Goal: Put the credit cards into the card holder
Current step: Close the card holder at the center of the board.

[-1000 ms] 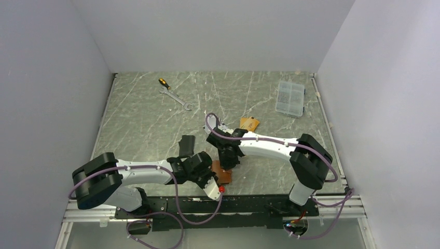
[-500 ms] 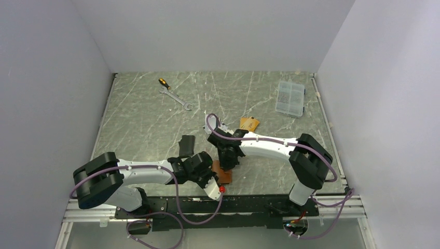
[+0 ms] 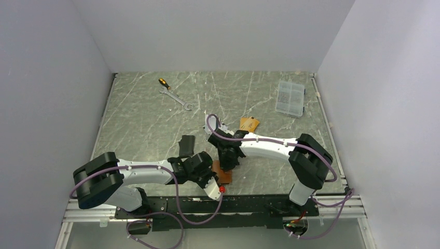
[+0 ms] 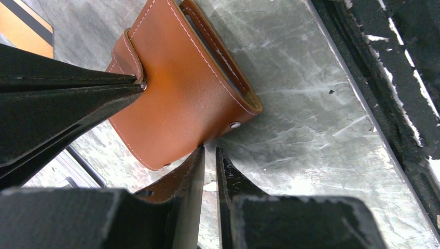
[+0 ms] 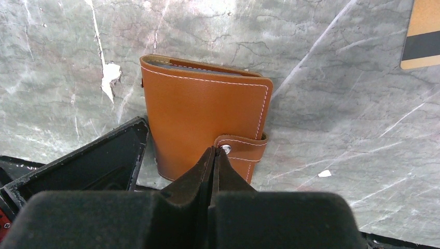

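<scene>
At the bottom centre of the top view, the card holder (image 3: pixel 225 177) lies snapped shut. The right gripper (image 5: pixel 214 154), closed, noses its snap tab (image 5: pixel 243 143); I'd prise gently upward while the barely parted left gripper (image 4: pixel 209 158) pins the lower edge.

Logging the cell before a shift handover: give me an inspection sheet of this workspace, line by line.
Surface: grey marbled table.
Job's things: closed brown card holder at the near edge; a gold credit card beyond it.
Clutter: wrench, screwdriver, clear box, black pouch.
Tools: left tool narrowly open beside the card holder; right tool shut, tips at its snap tab.
Cables: purple cables, looping loosely.
Surroundings: plain white walls.
</scene>
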{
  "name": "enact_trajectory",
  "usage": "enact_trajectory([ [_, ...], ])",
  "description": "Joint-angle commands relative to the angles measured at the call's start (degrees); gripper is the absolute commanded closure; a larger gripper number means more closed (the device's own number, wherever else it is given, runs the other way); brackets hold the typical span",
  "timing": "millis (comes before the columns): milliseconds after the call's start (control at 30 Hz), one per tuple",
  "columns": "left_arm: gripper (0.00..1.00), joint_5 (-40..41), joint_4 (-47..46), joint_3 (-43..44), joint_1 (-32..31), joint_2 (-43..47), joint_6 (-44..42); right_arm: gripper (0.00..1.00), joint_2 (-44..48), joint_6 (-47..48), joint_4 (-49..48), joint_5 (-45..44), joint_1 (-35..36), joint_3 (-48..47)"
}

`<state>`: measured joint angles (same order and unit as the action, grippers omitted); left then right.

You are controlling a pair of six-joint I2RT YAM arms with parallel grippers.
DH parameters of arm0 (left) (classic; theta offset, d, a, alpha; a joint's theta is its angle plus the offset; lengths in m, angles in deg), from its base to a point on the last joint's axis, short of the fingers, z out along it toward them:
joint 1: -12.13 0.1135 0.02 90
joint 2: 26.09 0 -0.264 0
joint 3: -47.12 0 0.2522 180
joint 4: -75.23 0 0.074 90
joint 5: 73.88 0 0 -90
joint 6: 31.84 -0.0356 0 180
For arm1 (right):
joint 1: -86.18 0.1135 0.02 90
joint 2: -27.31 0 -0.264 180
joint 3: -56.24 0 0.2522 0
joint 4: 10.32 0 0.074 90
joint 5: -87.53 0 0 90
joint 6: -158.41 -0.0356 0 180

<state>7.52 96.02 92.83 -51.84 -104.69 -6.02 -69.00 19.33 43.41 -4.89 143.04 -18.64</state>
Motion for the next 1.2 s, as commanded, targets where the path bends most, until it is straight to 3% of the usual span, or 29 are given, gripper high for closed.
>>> enact_trajectory([
  [0,0.80,-0.2,0.2,0.2,-0.4,0.3,0.5,1.00,-0.2,-0.5,-1.7,0.8,-0.1,1.3],
  [900,0.80,0.4,1.3,-0.7,-0.3,2.5,1.7,1.00,0.5,-2.0,-2.4,0.7,-1.6,5.3],
  [1167,0.78,-0.7,8.2,1.9,3.2,6.4,5.0,0.98,4.6,-2.9,-12.7,9.1,-5.4,15.0],
])
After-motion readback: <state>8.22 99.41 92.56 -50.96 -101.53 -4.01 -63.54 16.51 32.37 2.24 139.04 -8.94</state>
